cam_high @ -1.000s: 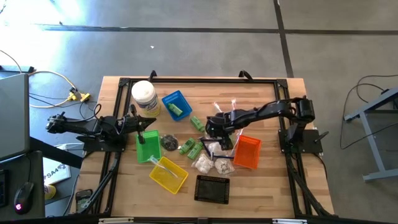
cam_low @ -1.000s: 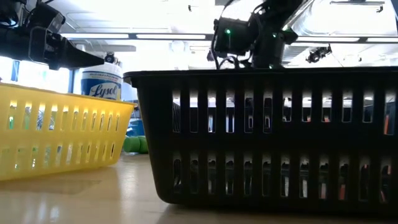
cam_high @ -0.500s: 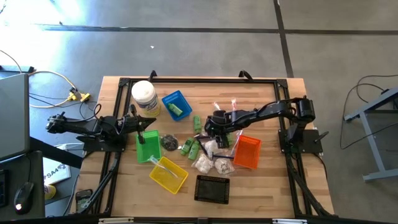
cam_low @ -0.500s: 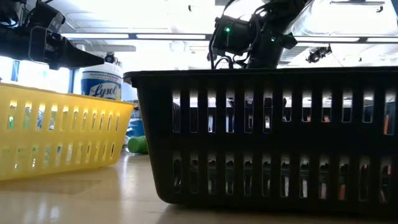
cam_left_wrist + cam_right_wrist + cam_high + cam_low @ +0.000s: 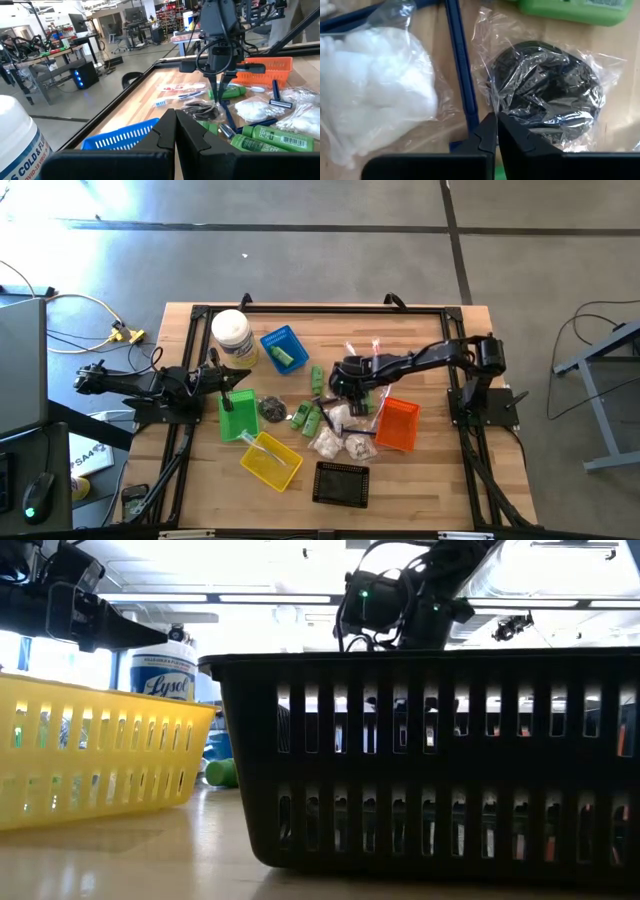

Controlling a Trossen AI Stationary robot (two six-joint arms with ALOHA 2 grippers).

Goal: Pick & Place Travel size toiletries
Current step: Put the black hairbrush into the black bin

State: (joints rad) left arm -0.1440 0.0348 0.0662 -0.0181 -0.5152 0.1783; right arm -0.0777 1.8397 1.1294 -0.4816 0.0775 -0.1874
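Right claw point(image 5: 492, 131) low over worktop point(image 5: 420, 340) centre, fingers pinched together on clear wrap of black packet point(image 5: 545, 90), apparently to lift it by loose film. Packet lies among toiletries between green bottles point(image 5: 308, 417) and orange basket point(image 5: 398, 424). Left claw point(image 5: 175, 131) closed, empty, parked beside jar point(image 5: 232, 335).

Left arm: folded back at the table's left edge, gripper level well above the table, waiting.
Left gripper point(image 5: 175, 131): fingers pressed together.
Right arm: reaches from the right edge toward the table's middle, wrist bent down.
Right gripper point(image 5: 496, 131): fingers closed, tips pointing down.
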